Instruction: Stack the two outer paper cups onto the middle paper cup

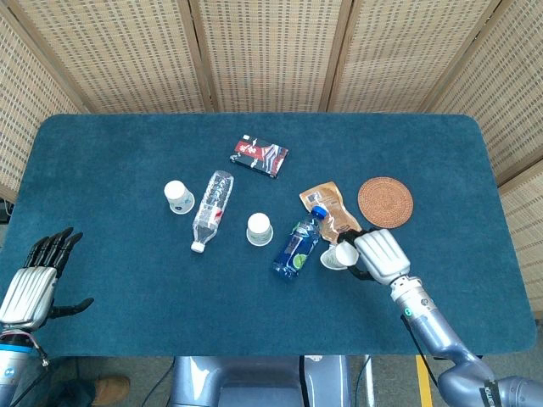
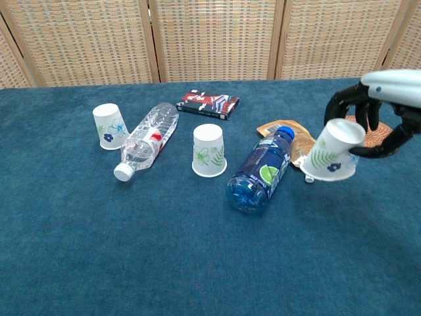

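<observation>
Three white paper cups with leaf prints stand upside down or nearly so. The middle cup [image 1: 259, 229] [image 2: 209, 151] sits on the blue cloth. Further left stands the left outer cup [image 1: 178, 197] [image 2: 110, 126]. My right hand [image 1: 380, 255] [image 2: 375, 108] grips the right outer cup [image 1: 338, 255] [image 2: 333, 151], lifted off the table and tilted, just right of the blue bottle. My left hand [image 1: 32, 284] hovers at the near left table edge, fingers spread, holding nothing.
A blue bottle [image 1: 297, 248] [image 2: 262, 171] lies between the middle cup and the held cup. A clear bottle [image 1: 211, 209] [image 2: 146, 141] lies between the left and middle cups. A brown pouch [image 1: 331, 210], a woven coaster [image 1: 385, 202] and a dark packet [image 1: 260, 156] lie further back.
</observation>
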Available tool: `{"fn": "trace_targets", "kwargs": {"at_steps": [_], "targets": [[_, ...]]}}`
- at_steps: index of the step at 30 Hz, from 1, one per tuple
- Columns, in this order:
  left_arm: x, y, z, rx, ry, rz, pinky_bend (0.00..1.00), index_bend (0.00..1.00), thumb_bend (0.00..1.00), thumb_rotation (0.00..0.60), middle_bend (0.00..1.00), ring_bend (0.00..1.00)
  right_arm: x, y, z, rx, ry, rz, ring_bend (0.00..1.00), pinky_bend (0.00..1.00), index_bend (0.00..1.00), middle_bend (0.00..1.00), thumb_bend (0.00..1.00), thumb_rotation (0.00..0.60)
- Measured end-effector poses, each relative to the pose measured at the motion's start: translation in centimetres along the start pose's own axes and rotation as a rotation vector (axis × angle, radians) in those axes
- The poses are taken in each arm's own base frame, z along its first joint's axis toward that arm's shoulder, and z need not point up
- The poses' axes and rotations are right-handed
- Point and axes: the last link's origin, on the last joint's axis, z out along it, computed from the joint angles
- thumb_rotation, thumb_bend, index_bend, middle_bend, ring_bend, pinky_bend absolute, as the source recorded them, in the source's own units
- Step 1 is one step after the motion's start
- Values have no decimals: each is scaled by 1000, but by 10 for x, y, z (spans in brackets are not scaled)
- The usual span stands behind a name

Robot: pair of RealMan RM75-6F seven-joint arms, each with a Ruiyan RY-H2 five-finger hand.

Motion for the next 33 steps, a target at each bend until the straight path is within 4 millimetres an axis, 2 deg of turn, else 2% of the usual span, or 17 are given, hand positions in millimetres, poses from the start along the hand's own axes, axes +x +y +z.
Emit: {"fn": "trace_targets", "kwargs": {"at_steps": [8, 15, 19, 24, 28, 33], "targets": [[2, -1, 10, -15, 18, 5, 0, 0, 32, 600, 0, 0, 45, -23, 44, 15, 44, 50, 525, 509, 438, 537, 564, 600], [1, -4, 17, 9, 15, -4, 0, 0, 32, 600, 0, 0, 69, -65, 98, 52, 8, 80, 525, 507, 440, 537, 582, 600], [1, -6, 21, 21, 16, -6, 0, 0, 32, 600, 0, 0, 69, -92, 125, 68, -23, 85, 525, 506, 440, 536, 583, 600], [1, -7, 25, 32, 13, -9, 0, 0, 32, 600, 0, 0, 55, -123, 148, 75, -62, 65, 510, 505, 440, 520, 582, 600], [2, -8, 25, 37, 12, -12, 0, 0, 32, 600, 0, 0, 46, -142, 157, 78, -76, 24, 508, 504, 440, 517, 582, 600], [3, -10, 25, 40, 9, -21, 0, 0, 32, 600, 0, 0, 42, -153, 160, 50, -75, -27, 508, 504, 440, 516, 582, 600]]}}
